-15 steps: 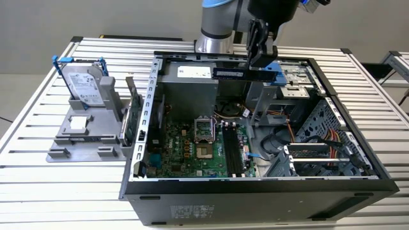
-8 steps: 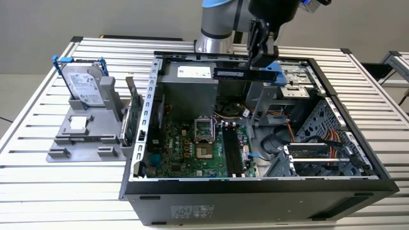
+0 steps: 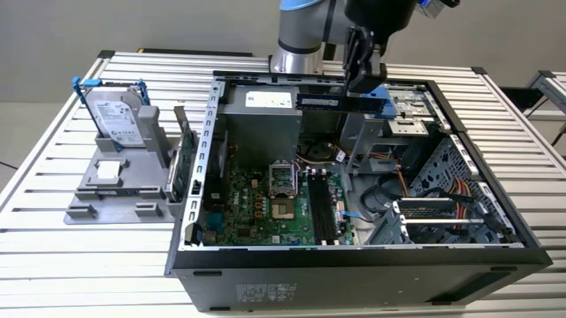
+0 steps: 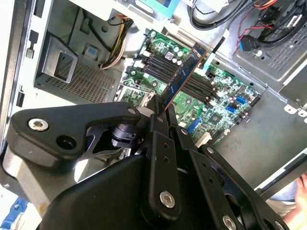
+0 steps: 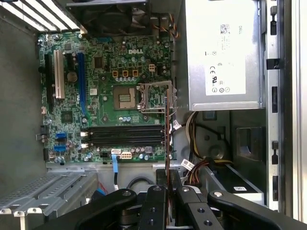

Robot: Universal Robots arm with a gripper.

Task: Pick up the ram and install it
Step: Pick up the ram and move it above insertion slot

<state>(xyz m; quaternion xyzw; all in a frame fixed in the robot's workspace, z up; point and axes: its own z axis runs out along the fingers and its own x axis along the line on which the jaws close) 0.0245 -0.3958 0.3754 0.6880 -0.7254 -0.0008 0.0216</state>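
Hand [image 3: 364, 87] clamped on ram [image 3: 323, 101], upper centre of exterior view, above open case [image 3: 354, 278]. I judge it light, stiff, fragile; grip board edges, not chips.

The gripper [image 3: 362, 87], clamped on the ram [image 3: 340, 101], hangs above the open case [image 3: 354, 271], and nothing lies between it and the bare motherboard [image 5: 96, 103] and slots [image 5: 124, 135] beneath. To one side of it the power supply [image 5: 223, 52] rises high, with a bundle of cables [image 5: 192, 129] spilling out just beside the slots' end; to the other side the drive cage [image 3: 447, 169] narrows the room. The case walls ring the space under the gripper, and outside them, well apart from it, a stand [image 3: 115, 192] with a hard drive [image 3: 115, 116] and an upright card [image 3: 179, 159] blocks that side of the table [image 3: 53, 265].
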